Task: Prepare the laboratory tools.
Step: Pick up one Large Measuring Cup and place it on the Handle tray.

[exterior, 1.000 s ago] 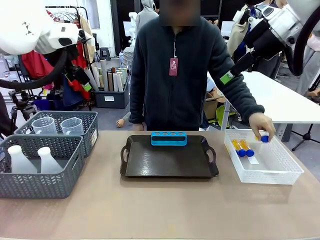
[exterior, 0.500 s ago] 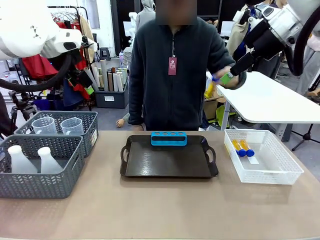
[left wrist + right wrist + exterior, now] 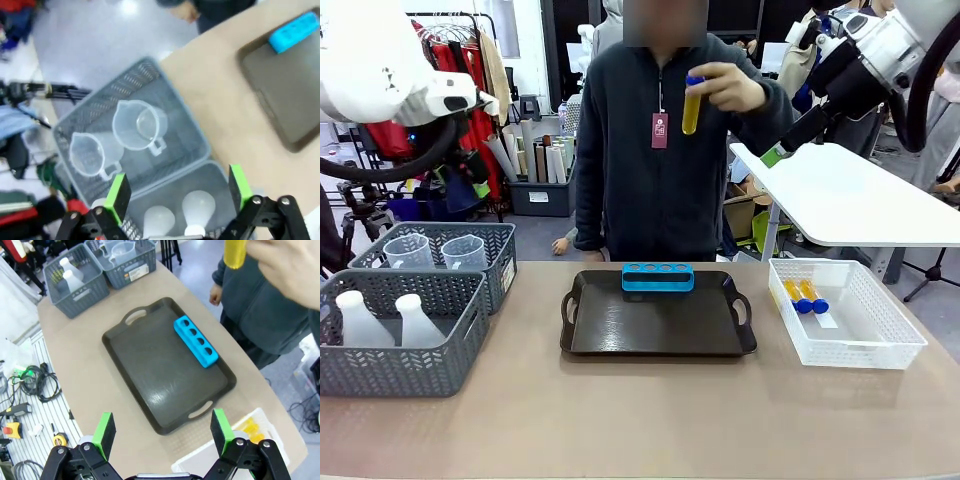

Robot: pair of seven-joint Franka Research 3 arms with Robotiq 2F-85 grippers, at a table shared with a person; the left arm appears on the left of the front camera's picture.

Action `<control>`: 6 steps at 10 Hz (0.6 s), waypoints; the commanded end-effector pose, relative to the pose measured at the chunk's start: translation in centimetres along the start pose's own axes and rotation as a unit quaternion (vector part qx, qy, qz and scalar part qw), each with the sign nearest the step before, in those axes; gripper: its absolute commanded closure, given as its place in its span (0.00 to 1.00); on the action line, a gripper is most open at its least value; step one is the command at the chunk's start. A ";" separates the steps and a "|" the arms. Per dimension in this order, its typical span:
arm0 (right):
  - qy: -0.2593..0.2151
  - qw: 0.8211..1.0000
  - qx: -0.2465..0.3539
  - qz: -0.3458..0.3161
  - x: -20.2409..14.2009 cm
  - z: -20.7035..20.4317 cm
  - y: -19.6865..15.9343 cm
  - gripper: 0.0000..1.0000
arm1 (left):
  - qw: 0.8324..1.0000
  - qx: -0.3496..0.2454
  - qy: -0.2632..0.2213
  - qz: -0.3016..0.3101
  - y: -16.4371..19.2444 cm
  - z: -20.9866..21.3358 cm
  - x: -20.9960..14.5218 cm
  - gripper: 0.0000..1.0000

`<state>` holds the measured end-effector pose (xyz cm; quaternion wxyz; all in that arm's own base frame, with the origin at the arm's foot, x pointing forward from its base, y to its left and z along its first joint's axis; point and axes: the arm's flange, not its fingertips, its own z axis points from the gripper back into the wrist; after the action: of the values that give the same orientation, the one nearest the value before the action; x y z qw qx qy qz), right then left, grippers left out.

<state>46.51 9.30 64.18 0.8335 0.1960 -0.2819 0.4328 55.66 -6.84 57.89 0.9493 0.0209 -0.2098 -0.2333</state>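
Observation:
The person stands at the far side and holds one yellow tube (image 3: 691, 105) with a blue cap upright at chest height; the same tube (image 3: 235, 252) shows at the top of the right wrist view. Two more tubes (image 3: 802, 296) lie in the white mesh basket (image 3: 880, 340). Two clear beakers (image 3: 137, 125) stand in the far grey basket (image 3: 505, 262), and two white flasks (image 3: 200, 207) stand in the near one (image 3: 410, 372). My left gripper (image 3: 179, 190) hangs open high above these baskets. My right gripper (image 3: 162, 430) is open, high over the table's right side.
A dark tray (image 3: 660, 320) lies in the middle of the table with a blue tube rack (image 3: 658, 277) at its far edge. The tabletop in front of the tray is bare. A white side table (image 3: 860, 200) stands behind at the right.
The person's hand took a tube out of the white mesh basket and raised it to chest height. My left arm shifted slightly; both grippers stayed open.

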 end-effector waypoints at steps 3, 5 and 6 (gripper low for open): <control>0.000 1.000 0.003 0.001 -0.1 0.1 0.0 0.00 | 0.991 -0.023 0.057 0.119 5.0 -5.3 1.5 0.00; 0.000 1.000 0.003 0.001 -0.1 0.1 0.0 0.00 | 0.983 -0.040 0.074 0.166 7.4 -9.0 1.6 0.00; 0.000 1.000 0.003 0.001 -0.1 0.1 0.0 0.00 | 0.979 -0.039 0.085 0.181 8.6 -10.0 1.4 0.00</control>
<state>46.51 9.30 64.16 0.8336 0.1960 -0.2816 0.4329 63.37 -0.97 49.89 0.9874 -0.0239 -0.1291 -0.0885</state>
